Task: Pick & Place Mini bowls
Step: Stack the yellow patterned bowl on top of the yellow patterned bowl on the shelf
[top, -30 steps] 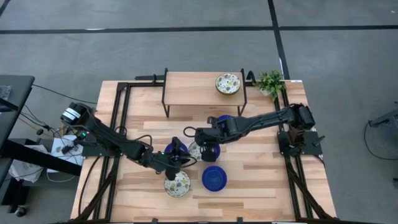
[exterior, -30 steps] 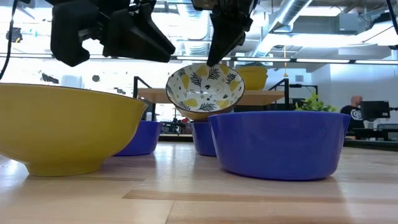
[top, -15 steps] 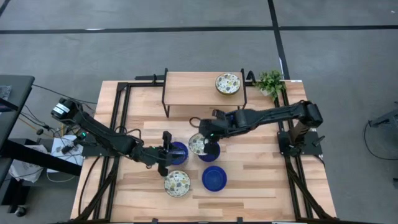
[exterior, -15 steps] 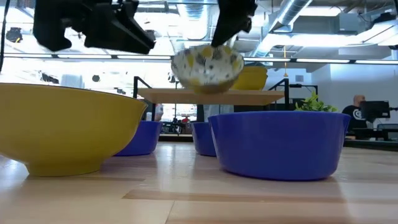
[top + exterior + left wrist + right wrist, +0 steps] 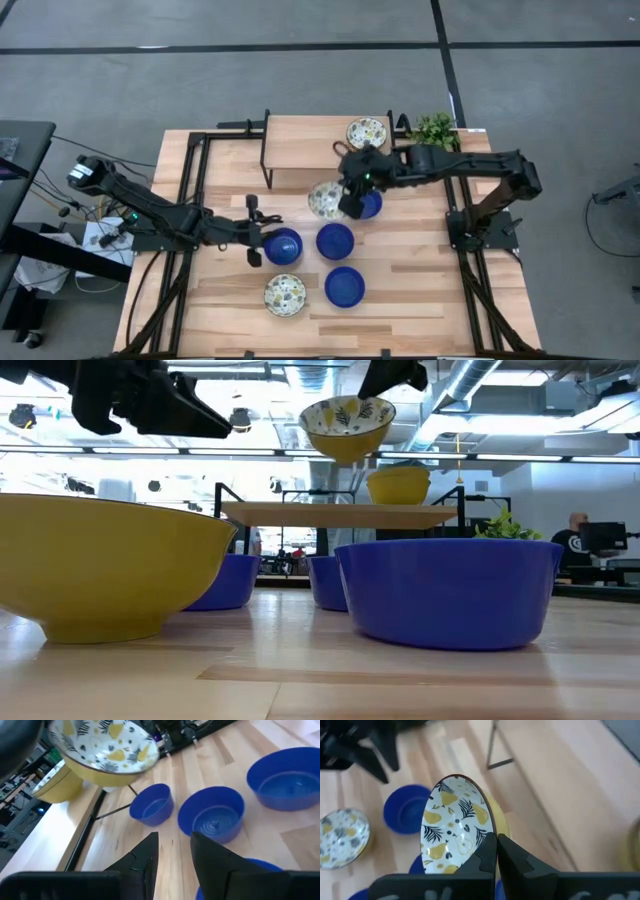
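My right gripper (image 5: 350, 200) is shut on a patterned mini bowl (image 5: 324, 200), white inside and yellow outside, held in the air just in front of the raised wooden shelf (image 5: 310, 145). Another patterned bowl (image 5: 367, 134) stands on the shelf, and a third (image 5: 286, 295) on the table near the front. Blue mini bowls (image 5: 283, 245), (image 5: 335, 241), (image 5: 344, 287) stand on the table, and one more (image 5: 370, 206) partly under my right gripper. My left gripper (image 5: 256, 232) is open, just left of the nearest blue bowl, with nothing between its fingers (image 5: 150, 855). My right gripper pinches the patterned bowl's rim (image 5: 488, 831), with one finger (image 5: 486, 851) over the inside and the other on the yellow outside. The fingers come slanting down from the table's right. The bowl (image 5: 347, 428) hangs lifted clear, higher than the shelf top, mouth up and slightly tilted.
A small green plant (image 5: 435, 130) stands at the far right corner beside the shelf. The shelf's black legs (image 5: 268, 165) and the black frame rails (image 5: 195, 190) run along the table's sides. A person (image 5: 572, 530) is in the room beyond.
My right gripper has risen and gone toward the far edge and the shelf, carrying the patterned bowl, which has turned from tipped toward the near side to nearly mouth up. My left gripper has drawn back toward the table's left edge, away from the blue bowl, which stays put.
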### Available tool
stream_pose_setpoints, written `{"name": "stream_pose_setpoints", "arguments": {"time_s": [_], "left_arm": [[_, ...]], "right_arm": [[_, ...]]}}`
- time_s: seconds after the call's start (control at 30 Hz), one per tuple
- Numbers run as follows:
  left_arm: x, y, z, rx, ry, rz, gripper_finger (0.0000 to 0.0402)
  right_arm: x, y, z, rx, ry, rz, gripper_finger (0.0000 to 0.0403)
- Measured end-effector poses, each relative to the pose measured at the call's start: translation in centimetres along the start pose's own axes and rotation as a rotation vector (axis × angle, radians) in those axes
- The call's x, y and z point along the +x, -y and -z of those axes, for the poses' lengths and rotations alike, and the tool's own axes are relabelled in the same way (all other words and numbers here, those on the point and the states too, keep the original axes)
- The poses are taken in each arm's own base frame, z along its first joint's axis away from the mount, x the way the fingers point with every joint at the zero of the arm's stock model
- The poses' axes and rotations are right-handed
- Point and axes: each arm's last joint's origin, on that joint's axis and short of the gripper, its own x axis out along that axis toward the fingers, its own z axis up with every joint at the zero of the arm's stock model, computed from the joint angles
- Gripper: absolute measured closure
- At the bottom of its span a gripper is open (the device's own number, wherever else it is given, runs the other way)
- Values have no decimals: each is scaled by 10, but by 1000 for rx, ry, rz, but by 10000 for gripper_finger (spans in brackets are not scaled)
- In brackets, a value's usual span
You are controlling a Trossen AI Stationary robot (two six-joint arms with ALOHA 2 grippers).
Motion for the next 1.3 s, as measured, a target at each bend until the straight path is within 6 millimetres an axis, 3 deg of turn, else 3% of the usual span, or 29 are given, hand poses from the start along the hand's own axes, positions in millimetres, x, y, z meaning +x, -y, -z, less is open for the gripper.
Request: {"name": "stream_pose_setpoints", "arguments": {"time_s": [0.27,0.43,0.87,1.3], "left_arm": [[1,-2,6,-1,-12,-15,289],[1,-2,6,-10,-7,-16,289],[1,-2,6,-39,-6,-16,289],[1,-2,5,-50,-6,-16,289]], "right_arm": [[-3,44,-7,106,18,82,403],[3,61,-4,137,-45,106,403],[59,57,7,114,-261,145,403],[66,51,10,93,-296,145,403]]}}
